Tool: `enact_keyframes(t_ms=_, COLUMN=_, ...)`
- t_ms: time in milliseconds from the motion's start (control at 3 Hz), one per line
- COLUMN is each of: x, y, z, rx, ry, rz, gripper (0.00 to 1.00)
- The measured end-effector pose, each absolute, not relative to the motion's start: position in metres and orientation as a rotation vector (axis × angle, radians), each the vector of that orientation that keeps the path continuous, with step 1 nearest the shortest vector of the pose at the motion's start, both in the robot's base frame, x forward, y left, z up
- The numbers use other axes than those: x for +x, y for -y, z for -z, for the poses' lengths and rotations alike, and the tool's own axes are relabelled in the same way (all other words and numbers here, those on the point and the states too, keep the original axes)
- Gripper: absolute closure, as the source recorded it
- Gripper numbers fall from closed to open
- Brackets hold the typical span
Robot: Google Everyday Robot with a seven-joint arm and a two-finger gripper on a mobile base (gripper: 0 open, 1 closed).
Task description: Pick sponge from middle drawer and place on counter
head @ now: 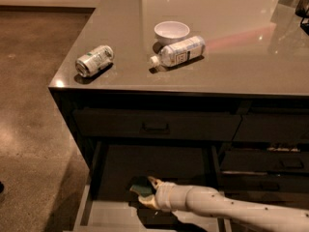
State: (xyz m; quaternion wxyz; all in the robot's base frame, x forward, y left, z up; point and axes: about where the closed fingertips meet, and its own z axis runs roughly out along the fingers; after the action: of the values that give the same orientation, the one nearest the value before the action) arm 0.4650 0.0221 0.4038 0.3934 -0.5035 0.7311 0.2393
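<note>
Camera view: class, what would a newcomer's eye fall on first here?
The pale arm reaches from lower right into the open middle drawer, its gripper at the green sponge. On the counter above are a white bowl, a toppled bottle beside it, and a can near the left corner.

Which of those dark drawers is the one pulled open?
The middle drawer on the left, under the shut top drawer with the black handle. Its pale floor juts out, and the claw reaches into it at the sponge.
</note>
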Motion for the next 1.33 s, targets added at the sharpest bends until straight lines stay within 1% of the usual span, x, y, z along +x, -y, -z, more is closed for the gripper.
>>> enact_keyframes(t_ms=333, x=0.509, y=0.008, z=-0.472, rx=-1.239, ry=-1.708, rz=-0.542, gripper=1.0)
enact_keyframes(t_ms=667, x=0.542, y=0.044, z=-0.571, rx=-1.209, ry=-1.542, rz=-0.49, gripper=1.0)
enact_keyframes(t_ms=1000, x=0.552, y=0.058, z=-0.627, rx=-1.28, ry=-1.425, rz=-0.466, gripper=1.0)
enact_keyframes(t_ms=1333, x=0.552, y=0.058, z=-0.627, rx=-1.28, ry=-1.424, rz=-0.466, gripper=1.0)
